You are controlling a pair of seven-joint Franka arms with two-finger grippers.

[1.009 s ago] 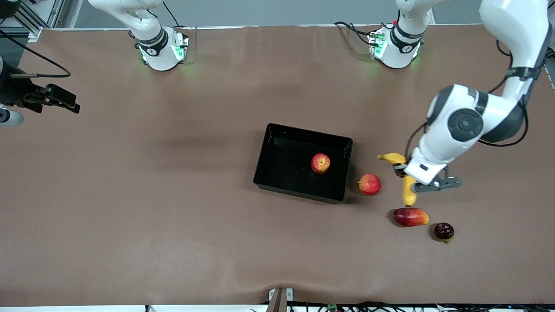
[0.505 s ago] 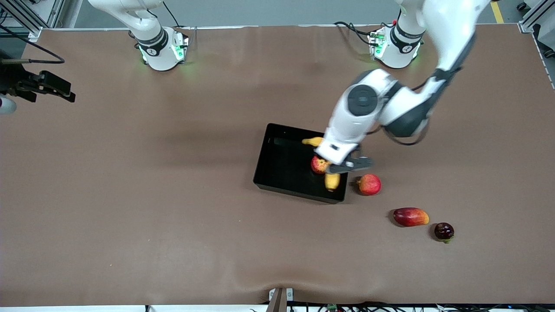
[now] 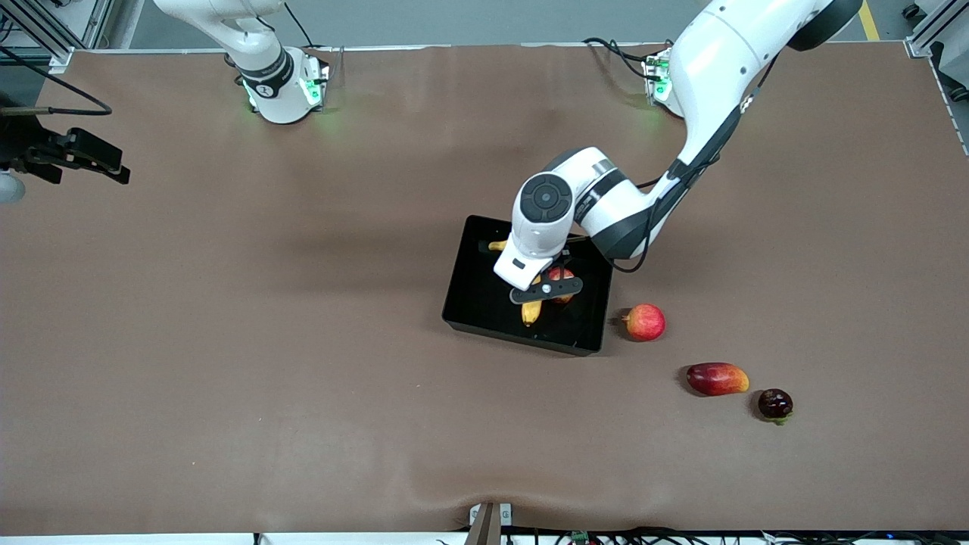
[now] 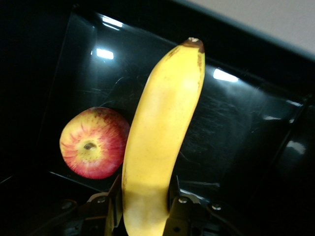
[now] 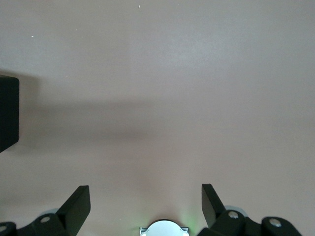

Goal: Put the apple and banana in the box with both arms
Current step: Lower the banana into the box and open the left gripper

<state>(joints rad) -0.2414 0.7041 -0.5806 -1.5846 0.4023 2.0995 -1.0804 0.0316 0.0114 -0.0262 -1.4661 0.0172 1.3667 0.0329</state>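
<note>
**Left tool held the banana over the box**

In the front view, you saw the left arm reaching from its base to the middle of the brown counter (image 3: 303, 341). Its left tool (image 3: 539, 289) hung over the black box (image 3: 469, 303), closed on the banana (image 3: 531, 311), whose yellow ends stuck out either side of the wrist. The apple (image 3: 562, 274) lay in the box, partly hidden by the tool. Outside the box, toward the left arm's end of the counter, sat a pinkish-red round fruit (image 3: 645, 322), then a red-and-orange long fruit (image 3: 717, 378) and a small dark fruit (image 3: 775, 404), each nearer the camera than the last. The right tool (image 3: 91, 157) waited over the counter's edge at the right arm's end.

In the left wrist view, the fingers (image 4: 178, 216) clamped the banana (image 4: 160, 137) around its middle, with the apple (image 4: 93, 142) resting on the box floor (image 4: 231, 123) beside it.

In the right wrist view, you saw the right tool (image 5: 145, 201) spread wide, holding nothing, above bare counter (image 5: 172, 73).
</note>
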